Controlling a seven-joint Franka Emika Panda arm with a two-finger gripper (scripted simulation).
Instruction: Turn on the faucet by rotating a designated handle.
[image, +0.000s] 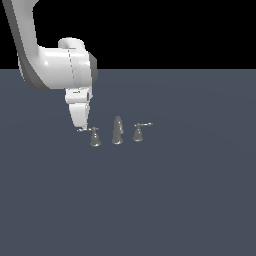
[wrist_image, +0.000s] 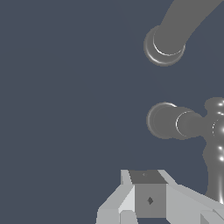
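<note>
The faucet is a small shiny grey three-piece set, with a tall tapered spout (image: 117, 131) in the middle. The handle (image: 94, 138) stands on the exterior view's left of the spout, its thin lever pointing towards my gripper (image: 81, 127). The gripper hangs fingers-down right at that lever's tip; its fingers look shut together on nothing. I cannot tell if they touch the lever. In the wrist view the handle (wrist_image: 168, 121) is seen from above, its lever (wrist_image: 214, 175) running beside my gripper (wrist_image: 148, 188), and the spout (wrist_image: 164, 45) lies further off.
The twin handle (image: 138, 133) stands on the exterior view's right of the spout, its lever pointing right; it is out of the wrist view. The set sits on a flat dark blue-grey floor (image: 175, 200). My white arm (image: 55, 62) reaches in from the upper left.
</note>
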